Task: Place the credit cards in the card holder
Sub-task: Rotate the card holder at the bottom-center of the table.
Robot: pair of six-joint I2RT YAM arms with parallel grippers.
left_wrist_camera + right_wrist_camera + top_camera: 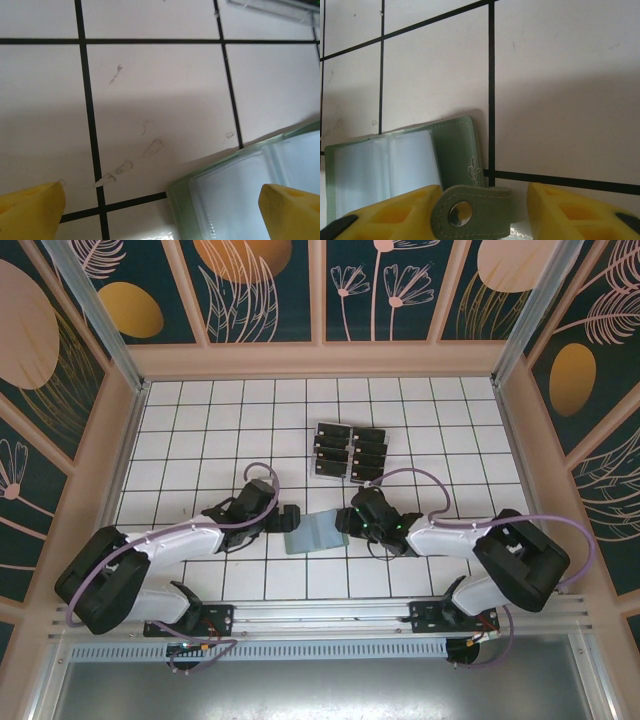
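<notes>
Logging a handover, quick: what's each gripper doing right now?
Left gripper: open, holding nothing.
Right gripper: closing, jaws either side of the snap tab of the card holder, not clamped on it.

- Card holder (457, 145): matt grey-green, leather-like cover with stitched edges.
- Inside it: clear, glossy plastic sleeves (380, 170).
- On its tab: shiny metal snap (460, 213).
- Beneath it: smooth, faintly glossy white table (160, 100), smudged.
- Beside it: matt yellow plastic fingers (560, 212).
</notes>
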